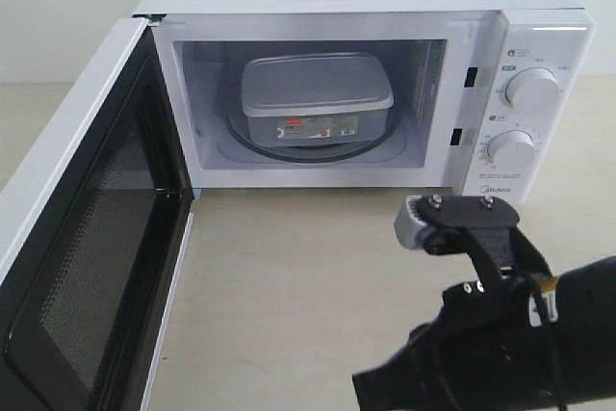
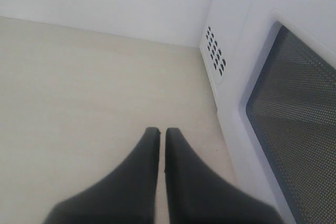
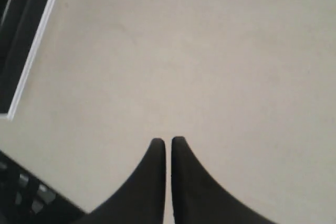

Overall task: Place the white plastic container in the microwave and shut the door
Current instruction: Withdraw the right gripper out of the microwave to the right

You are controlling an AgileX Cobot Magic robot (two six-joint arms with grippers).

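The first half of my job looks done: the white plastic container (image 1: pixel 316 93) sits inside the microwave (image 1: pixel 539 40), lid on, resting on the glass turntable (image 1: pixel 371 146) roughly in the middle of the cavity, its label facing out. Nothing of mine touches it

What is left is the door (image 1: pixel 58 161). It stands wide open, swung out to the left of the exterior view with its dark inner frame and mesh window turned toward the cavity, so the closing step is not yet done

My right gripper (image 3: pixel 168 142) hangs over the bare table (image 1: pixel 308 276) in front of the microwave, its two fingertips drawn together with only a sliver between them and nothing held. My right arm (image 1: pixel 500 334) is clear of the opening

My left gripper (image 2: pixel 158 132) is likewise pinched narrow and empty, low over the table on the outer side of the door, with the door's white face and mesh window just beside it. I judge that this is the hand placed to push the door round toward the cavity
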